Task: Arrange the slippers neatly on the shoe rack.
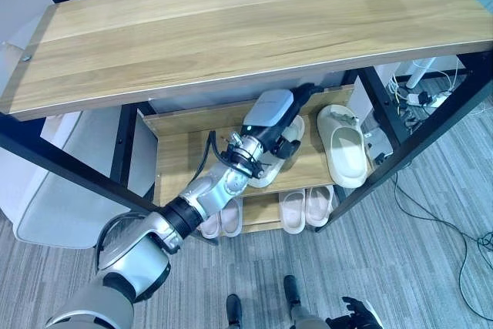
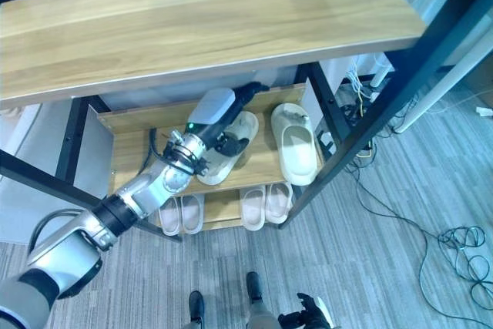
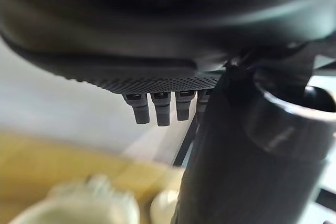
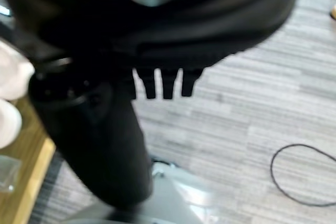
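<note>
Carpet (image 1: 431,267) in grey stripes lay nearest me, and low at the frame's edge I saw my right hand (image 1: 356,315) hanging above it; in its own wrist view the fingers (image 4: 167,83) pointed down toward the floor with nothing in them. Beyond that stood the shoe rack (image 1: 231,44), its black frame carrying a broad wooden top board. On the lowest shelf (image 1: 258,217) I could make out two pairs of pale slippers: one pair (image 1: 221,219) partly hidden behind my left forearm, the other pair (image 1: 306,207) side by side just beside it to the right. Higher and farther in, my left arm reached under the top board to the middle shelf (image 1: 181,152). My left hand (image 1: 286,144) rested over a cream slipper (image 1: 289,148) that lay at a slant on that shelf, and the dark fingers stretched out open past it, and the wrist view showed only short fingertips (image 3: 160,109) and a blurred pale shape, so the hand did not seem to grip it. Near it, to the right and apart from it, a second cream slipper (image 1: 344,146) lay flat with one end over the shelf's front edge.
</note>
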Tool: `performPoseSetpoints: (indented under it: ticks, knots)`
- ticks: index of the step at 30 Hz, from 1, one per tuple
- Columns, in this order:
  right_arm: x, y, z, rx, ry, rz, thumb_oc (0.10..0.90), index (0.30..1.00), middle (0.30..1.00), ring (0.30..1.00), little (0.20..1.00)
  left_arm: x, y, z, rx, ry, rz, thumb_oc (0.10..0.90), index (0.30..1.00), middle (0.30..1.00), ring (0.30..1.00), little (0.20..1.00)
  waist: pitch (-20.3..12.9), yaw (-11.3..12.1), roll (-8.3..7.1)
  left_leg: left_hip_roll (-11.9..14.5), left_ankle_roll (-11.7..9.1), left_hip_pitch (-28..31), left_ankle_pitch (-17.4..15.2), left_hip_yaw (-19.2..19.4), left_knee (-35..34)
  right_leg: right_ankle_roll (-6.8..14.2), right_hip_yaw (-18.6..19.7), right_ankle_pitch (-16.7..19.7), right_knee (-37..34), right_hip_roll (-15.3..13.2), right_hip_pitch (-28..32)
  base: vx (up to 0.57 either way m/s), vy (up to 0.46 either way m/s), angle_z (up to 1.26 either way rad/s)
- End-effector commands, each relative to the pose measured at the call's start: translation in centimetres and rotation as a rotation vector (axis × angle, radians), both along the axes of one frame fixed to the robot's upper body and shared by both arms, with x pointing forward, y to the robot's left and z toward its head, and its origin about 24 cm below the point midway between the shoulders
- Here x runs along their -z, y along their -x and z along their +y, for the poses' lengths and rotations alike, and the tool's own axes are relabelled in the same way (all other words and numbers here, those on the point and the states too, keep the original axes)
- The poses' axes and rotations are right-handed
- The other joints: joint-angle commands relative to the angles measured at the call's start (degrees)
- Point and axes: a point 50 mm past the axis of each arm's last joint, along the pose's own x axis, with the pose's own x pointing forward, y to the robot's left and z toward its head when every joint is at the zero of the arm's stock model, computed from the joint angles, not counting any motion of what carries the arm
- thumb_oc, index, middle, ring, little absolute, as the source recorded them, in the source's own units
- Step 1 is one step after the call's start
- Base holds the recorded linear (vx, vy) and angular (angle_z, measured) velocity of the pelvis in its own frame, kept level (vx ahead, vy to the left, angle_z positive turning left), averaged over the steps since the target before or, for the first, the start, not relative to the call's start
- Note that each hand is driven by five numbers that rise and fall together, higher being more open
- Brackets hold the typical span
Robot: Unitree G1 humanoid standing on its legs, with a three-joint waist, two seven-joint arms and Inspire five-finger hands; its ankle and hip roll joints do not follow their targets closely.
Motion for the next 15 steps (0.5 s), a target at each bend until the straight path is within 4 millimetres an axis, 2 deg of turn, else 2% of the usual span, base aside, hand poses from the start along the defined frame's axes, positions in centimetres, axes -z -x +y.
performPoseSetpoints:
  ticks: [1, 2, 5, 7, 8, 10, 12, 15]
  knots:
    - [0.7, 3.0, 0.3, 0.061, -0.042, 0.056, 0.800, 0.900, 0.900, 0.900, 0.900, -6.4, -1.5, 1.0, -0.017, 0.154, -0.168, 0.800, 0.900, 0.900, 0.900, 0.900, -1.0, 2.0, -2.14, -0.8, -2.1, 0.6, -3.2, -2.2, 0.1, 5.7, 0.2, -5.0, 0.2, -2.9, 1.9, 0.00, 0.000, 0.00]
    - [0.8, 3.0, 0.3, 0.060, -0.042, 0.056, 0.800, 0.900, 0.900, 0.900, 0.900, -6.4, -1.5, 1.0, -0.018, 0.154, -0.168, 0.800, 0.900, 0.900, 0.900, 0.900, -1.0, 2.0, -2.14, -0.8, -2.1, 0.6, -3.2, -2.2, 0.1, 5.7, 0.2, -5.1, 0.2, -2.9, 1.9, 0.00, 0.000, 0.00]
    - [0.8, 3.2, 0.5, 0.081, -0.058, 0.061, 0.800, 0.900, 0.900, 0.900, 0.900, -7.2, -1.4, 4.0, -0.058, 0.251, -0.172, 0.800, 0.900, 0.900, 0.900, 0.900, -1.2, 2.8, -2.15, -0.9, -2.0, 1.4, -3.2, -2.4, 0.1, 5.6, -0.2, -5.3, 0.2, -3.0, 2.9, 0.02, 0.003, 0.06]
    - [0.9, 3.2, 0.5, 0.081, -0.061, 0.063, 0.800, 0.900, 0.900, 0.900, 0.900, -7.3, -1.3, 4.8, -0.071, 0.268, -0.173, 0.800, 0.900, 0.900, 0.900, 0.900, -1.1, 3.0, -2.18, -0.9, -2.0, 1.8, -3.2, -2.5, 0.1, 5.6, -0.4, -5.5, 0.2, -3.0, 3.3, 0.02, 0.004, 0.05]
    - [0.9, 3.1, 0.6, 0.083, -0.066, 0.065, 0.800, 0.900, 0.900, 0.900, 0.900, -7.6, -1.1, 6.3, -0.088, 0.284, -0.182, 0.800, 0.900, 0.900, 0.900, 0.900, -1.2, 3.5, -2.18, -0.9, -2.1, 2.2, -3.2, -2.7, 0.1, 5.7, -0.6, -5.6, 0.2, -3.1, 3.8, 0.02, 0.009, 0.03]
    - [0.9, 3.0, 0.7, 0.081, -0.072, 0.067, 0.800, 0.900, 0.900, 0.900, 0.900, -7.5, -0.8, 7.8, -0.111, 0.298, -0.181, 0.800, 0.900, 0.900, 0.900, 0.900, -1.1, 3.9, -2.27, -0.9, -2.1, 2.7, -3.3, -2.8, 0.1, 5.7, -0.9, -5.7, 0.2, -3.1, 4.4, 0.02, 0.009, 0.07]
    - [0.9, 2.8, 0.7, 0.076, -0.072, 0.069, 0.800, 0.900, 0.900, 0.900, 0.900, -6.9, -0.6, 9.3, -0.154, 0.294, -0.165, 0.800, 0.900, 0.900, 0.900, 0.900, -1.1, 4.3, -2.38, -1.0, -2.1, 3.1, -3.3, -3.0, 0.1, 5.6, -1.3, -5.7, 0.2, -3.2, 5.0, 0.01, 0.005, 0.12]
    - [0.9, 2.8, 0.8, 0.073, -0.078, 0.075, 0.800, 0.900, 0.900, 0.900, 0.900, -5.1, -0.5, 10.3, -0.191, 0.283, -0.096, 0.800, 0.900, 0.900, 0.900, 0.900, -1.1, 4.8, -2.52, -1.0, -2.0, 3.5, -3.3, -3.3, 0.1, 5.6, -1.7, -5.8, 0.2, -3.3, 5.6, 0.01, 0.009, 0.06]
